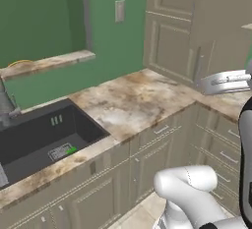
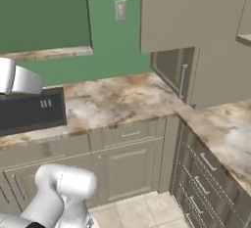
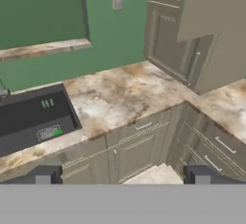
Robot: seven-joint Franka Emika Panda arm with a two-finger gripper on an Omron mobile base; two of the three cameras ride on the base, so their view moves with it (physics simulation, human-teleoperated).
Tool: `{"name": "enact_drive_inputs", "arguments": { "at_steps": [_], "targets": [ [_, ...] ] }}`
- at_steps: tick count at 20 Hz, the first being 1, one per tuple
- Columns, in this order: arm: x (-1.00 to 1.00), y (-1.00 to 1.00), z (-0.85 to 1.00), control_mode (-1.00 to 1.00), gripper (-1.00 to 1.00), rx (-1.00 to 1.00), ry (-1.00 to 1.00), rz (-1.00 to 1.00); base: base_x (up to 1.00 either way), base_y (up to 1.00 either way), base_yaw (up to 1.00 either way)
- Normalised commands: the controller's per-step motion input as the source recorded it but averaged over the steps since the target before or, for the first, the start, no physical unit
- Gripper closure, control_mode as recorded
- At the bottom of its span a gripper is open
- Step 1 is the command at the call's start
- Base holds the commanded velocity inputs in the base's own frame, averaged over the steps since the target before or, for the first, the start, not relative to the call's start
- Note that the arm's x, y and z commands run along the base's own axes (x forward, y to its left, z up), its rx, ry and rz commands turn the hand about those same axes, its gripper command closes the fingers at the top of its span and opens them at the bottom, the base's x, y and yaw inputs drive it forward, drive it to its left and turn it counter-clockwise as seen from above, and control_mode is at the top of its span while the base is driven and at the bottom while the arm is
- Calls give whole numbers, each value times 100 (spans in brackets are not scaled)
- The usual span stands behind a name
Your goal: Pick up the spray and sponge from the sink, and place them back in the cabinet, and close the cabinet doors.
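Now: Gripper Wide Above the Counter

The sink [image 1: 34,134] is the landmark. In its front right corner lies the spray [image 1: 63,151], label unreadable. The gripper [image 3: 122,175] hovers high, right of the sink, looking down, fingers apart and empty.

White arm raised high, claw [image 3: 122,176] fingers spread wide, empty
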Motion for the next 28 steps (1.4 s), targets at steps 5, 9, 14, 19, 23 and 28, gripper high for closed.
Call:
{"name": "enact_drive_inputs", "arguments": {
  "at_steps": [5, 9, 14, 19, 23, 28],
  "targets": [
    [0, 0, 0, 100, -100, 0, 0, 0, 0, 0, 61],
    [0, 0, 0, 100, -100, 0, 0, 0, 0, 0, 55],
    [0, 0, 0, 100, -100, 0, 0, 0, 1, 0, 49],
    [0, 0, 0, 100, -100, 0, 0, 0, 25, 0, 26],
    [0, 0, 0, 100, -100, 0, 0, 0, 40, 2, 17],
    [0, 0, 0, 100, -100, 0, 0, 0, 45, 16, 4]
  ]
}}
